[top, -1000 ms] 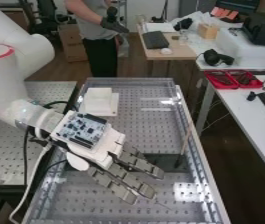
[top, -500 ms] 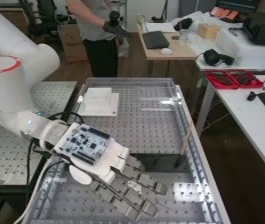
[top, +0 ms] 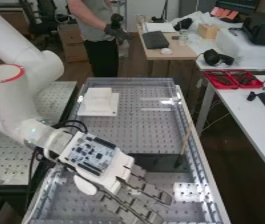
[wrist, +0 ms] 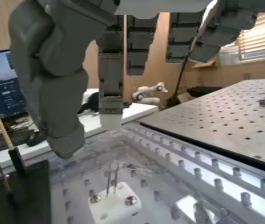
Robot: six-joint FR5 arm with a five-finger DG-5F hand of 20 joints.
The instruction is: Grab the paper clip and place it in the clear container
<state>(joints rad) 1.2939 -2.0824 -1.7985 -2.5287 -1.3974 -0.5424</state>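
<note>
While one dark grey robot hand (top: 132,197) hangs over the near part of the perforated grey bench (top: 132,136), its fingers are extended and open, and it is empty. Beneath it in the wrist view: one small white plate (wrist: 115,204) with two round metal screws, and one slender silvery wire form, apparently the paper clip (wrist: 116,175), upright at the plate's edge; the clear container cannot be made out with certainty. Also on the bench: one white square block (top: 99,98) on one white base (top: 109,112), near the far left corner; one black rectangular block (top: 157,163); one thin wooden stick (top: 184,143), dark-ended, near the right edge.
</note>
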